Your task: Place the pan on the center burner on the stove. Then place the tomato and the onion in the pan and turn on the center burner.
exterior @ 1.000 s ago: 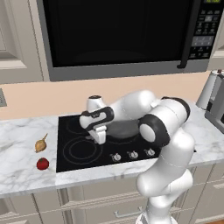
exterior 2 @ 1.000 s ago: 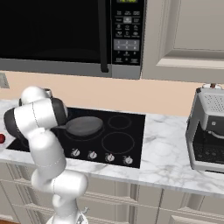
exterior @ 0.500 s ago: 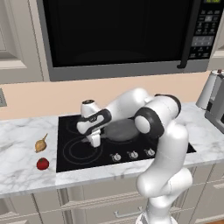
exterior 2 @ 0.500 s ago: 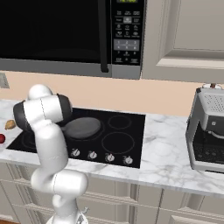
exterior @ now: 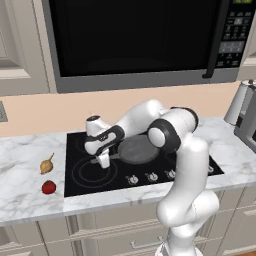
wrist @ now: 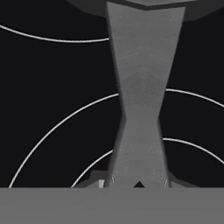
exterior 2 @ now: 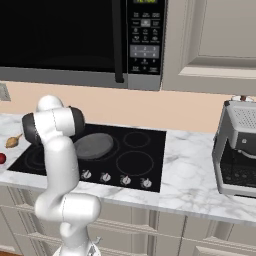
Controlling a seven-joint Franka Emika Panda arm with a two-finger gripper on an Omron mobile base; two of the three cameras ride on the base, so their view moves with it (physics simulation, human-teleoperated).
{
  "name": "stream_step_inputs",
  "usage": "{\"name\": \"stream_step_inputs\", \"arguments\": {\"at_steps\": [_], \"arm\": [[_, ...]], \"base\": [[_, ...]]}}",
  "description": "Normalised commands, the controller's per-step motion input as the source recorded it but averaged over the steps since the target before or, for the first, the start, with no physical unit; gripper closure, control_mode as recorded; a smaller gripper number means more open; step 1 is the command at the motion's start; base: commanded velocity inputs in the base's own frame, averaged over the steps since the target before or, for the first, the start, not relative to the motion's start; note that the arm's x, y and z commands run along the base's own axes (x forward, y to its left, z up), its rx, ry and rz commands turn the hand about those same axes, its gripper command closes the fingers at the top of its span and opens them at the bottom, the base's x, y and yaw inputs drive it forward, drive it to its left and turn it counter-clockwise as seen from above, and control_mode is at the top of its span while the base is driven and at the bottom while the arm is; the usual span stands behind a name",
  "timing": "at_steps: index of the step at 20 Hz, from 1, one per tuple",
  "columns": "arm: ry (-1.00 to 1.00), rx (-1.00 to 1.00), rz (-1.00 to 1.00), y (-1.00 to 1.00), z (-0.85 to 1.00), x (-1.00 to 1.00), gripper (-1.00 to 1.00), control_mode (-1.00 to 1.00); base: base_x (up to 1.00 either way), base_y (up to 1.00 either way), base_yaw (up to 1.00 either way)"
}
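The dark grey pan (exterior: 138, 150) (exterior 2: 93, 145) is held by its handle above the black stove (exterior: 200, 162), over the center burner in the middle of the cooktop. Its thin handle (exterior: 96, 160) (wrist: 140, 109) points left. My gripper (exterior: 104, 161) (wrist: 138, 183) is closed on that handle, with one fingertip showing on each side of it at the bottom of the hand view. The golden-brown onion (exterior: 46, 164) (exterior 2: 13, 141) and the red tomato (exterior: 48, 187) (exterior 2: 1, 158) rest on the marble counter left of the stove, well away from the gripper.
A row of silver knobs (exterior: 151, 176) (exterior 2: 105, 177) runs along the stove's front edge. A black microwave (exterior: 135, 40) hangs above. A grey coffee machine (exterior 2: 240, 150) stands on the counter at the right. My arm arches over the pan.
The hand has swung left with the pan's handle in its grip. The pan has moved with it, while the onion and tomato have stayed where they were.
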Motion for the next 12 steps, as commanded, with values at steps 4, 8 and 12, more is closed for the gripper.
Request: {"name": "stream_step_inputs", "arguments": {"at_steps": [4,8,12], "arm": [[-0.01,-0.03,0.0,-0.04,-0.33,0.24,1.0,-1.0],[-0.02,-0.02,0.01,-0.15,-0.42,0.09,-1.0,-1.0],[-0.04,0.0,0.03,-0.16,-0.32,0.01,-1.0,-1.0]], "base": [[0.0,0.0,0.0],[0.0,0.0,0.0],[0.0,0.0,0.0]]}}
